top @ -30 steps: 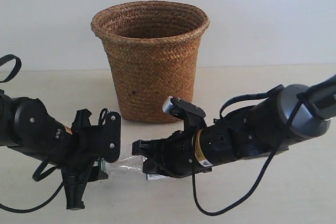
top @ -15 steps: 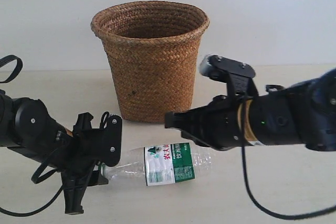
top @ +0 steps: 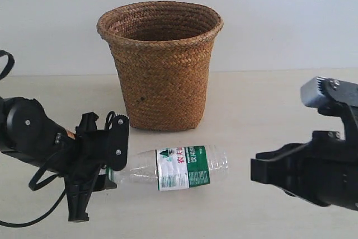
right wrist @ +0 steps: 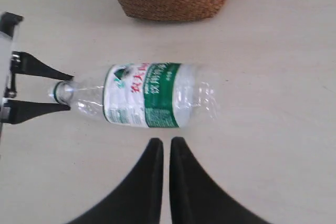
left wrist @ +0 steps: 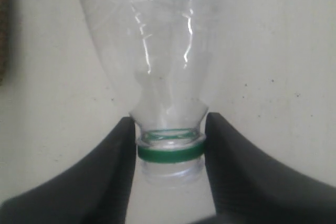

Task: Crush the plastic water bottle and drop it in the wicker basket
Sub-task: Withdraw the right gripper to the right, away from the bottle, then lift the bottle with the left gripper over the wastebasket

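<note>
One bottle [top: 180,167], neck clamped by left pincer [left wrist: 169,132] — right pincer [right wrist: 166,143] closed, apart.

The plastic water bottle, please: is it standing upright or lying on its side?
Lying on its side: the plastic water bottle runs horizontally in the exterior view, its neck clamped by the left gripper.

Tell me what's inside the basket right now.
Of the basket, only the inner far wall shows below the rim; its bottom is hidden by the front wall, so contents are unknown. The bottle lies outside on the table, neck in the left gripper.
</note>
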Robot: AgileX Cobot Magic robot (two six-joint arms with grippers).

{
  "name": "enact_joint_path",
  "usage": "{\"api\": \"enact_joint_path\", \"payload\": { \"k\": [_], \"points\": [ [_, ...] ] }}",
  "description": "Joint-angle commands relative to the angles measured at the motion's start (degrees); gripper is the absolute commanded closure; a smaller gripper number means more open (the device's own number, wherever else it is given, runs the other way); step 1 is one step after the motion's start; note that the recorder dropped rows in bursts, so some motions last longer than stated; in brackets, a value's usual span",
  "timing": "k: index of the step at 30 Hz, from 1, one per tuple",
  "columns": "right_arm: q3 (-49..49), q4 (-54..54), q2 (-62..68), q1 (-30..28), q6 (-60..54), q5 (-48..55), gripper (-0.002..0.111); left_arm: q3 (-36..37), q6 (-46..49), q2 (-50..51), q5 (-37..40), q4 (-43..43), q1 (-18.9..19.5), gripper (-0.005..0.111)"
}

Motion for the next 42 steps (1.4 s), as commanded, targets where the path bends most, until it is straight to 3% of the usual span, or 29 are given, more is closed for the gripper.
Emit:
{"api": "enact_joint_path", "payload": {
  "k": [1,9,16,19,25,31,35,37,39,40,42],
  "points": [
    [5.7,0.3,-8.6,-0.1,-1.0,2.9,0.107,0.2,0.3,-4.6,1.5,-0.9,-0.4,0.103],
    [8.4,0.3,-23.1,-0.1,-0.7,4.8,0.107,0.2,-1.1,-9.6,7.7,-0.9,-1.3,0.103],
    [8.6,0.3,-23.6,-0.1,-3.2,3.7,0.107,0.2,-5.4,-18.1,12.5,-0.8,-8.3,0.103],
    [8.6,0.3,-23.6,-0.1,-4.0,3.7,0.107,0.2,-11.7,-23.1,13.5,0.4,-10.2,0.103],
    [8.6,0.3,-23.6,-0.1,-5.6,3.8,0.107,0.2,-26.5,-30.8,19.5,9.2,-10.3,0.103],
    [8.6,0.3,-23.6,-0.1,-5.7,3.9,0.107,0.2,-27.2,-31.1,31.9,8.8,-10.9,0.103],
    [8.6,0.3,-23.6,-0.1,-5.9,3.9,0.107,0.2,-26.5,-31.1,28.9,11.5,-11.8,0.103],
    [8.6,0.3,-23.6,-0.1,-5.9,3.9,0.107,0.1,-26.5,-31.1,24.3,17.8,-11.8,0.103],
    [8.6,0.3,-23.6,-0.1,-5.9,3.9,0.107,-1.5,-32.3,-31.1,17.7,33.3,-11.5,0.103],
    [8.6,0.3,-23.6,-0.1,-5.9,3.9,0.107,-3.5,-39.7,-31.1,13.8,42.5,-11.2,0.103],
    [8.6,0.3,-23.6,-0.1,-5.8,3.5,0.107,-7.2,-45.4,-31.0,10.9,51.7,-10.3,0.103]
  ]
}}
